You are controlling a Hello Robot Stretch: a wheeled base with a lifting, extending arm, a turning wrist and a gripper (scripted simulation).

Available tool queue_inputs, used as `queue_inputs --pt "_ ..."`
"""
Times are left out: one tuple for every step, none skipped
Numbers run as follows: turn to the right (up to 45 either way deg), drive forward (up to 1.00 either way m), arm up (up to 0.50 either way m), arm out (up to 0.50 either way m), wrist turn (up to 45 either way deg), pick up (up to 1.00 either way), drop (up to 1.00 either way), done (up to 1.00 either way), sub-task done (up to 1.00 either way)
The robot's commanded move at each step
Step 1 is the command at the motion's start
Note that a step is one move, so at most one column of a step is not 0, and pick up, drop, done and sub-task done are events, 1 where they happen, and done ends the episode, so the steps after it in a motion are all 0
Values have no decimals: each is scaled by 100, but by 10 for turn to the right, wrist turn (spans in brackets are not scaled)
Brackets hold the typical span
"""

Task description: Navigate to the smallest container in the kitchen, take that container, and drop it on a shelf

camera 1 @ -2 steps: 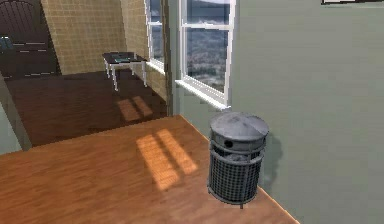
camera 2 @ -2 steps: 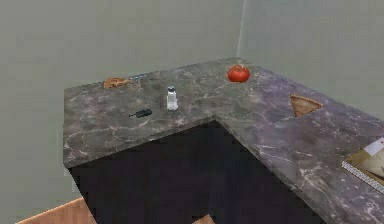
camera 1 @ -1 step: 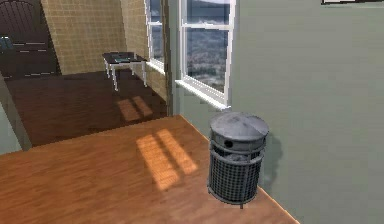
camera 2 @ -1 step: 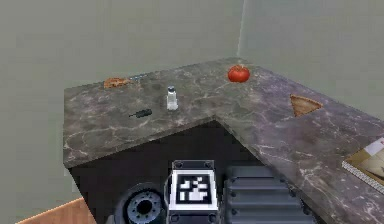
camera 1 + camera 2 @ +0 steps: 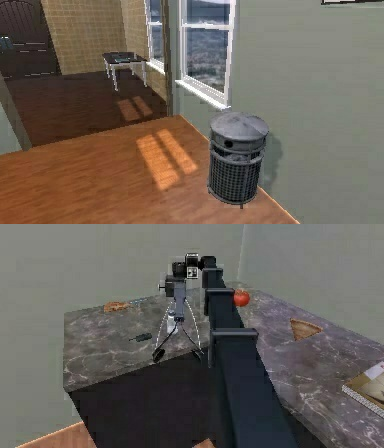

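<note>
Arm (image 5: 235, 364) reaches out across the dark stone worktop (image 5: 95, 344). At its far end the jaws hang above the slab. They are spread open, with nothing between them.

A small dark item (image 5: 140, 337) lies on the worktop near the fingers (image 5: 160, 352), at their ten o'clock. It is possibly a screwdriver, but this is unconfirmed. Farther out, a red round thing (image 5: 242, 297) sits at two o'clock.

Judged step: the take. The next move calls for lining up on the small pale bottle behind the gripper and lifting it clear. In the forward view, a mesh bin (image 5: 238, 157) stands by the wall.
</note>
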Motion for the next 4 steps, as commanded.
queue_inputs --pt "0 0 0 0 450 0 0 0 0" --pt "0 0 0 0 450 0 0 0 0" --pt "0 0 0 0 450 0 0 0 0" --pt "0 0 0 0 180 0 0 0 0"
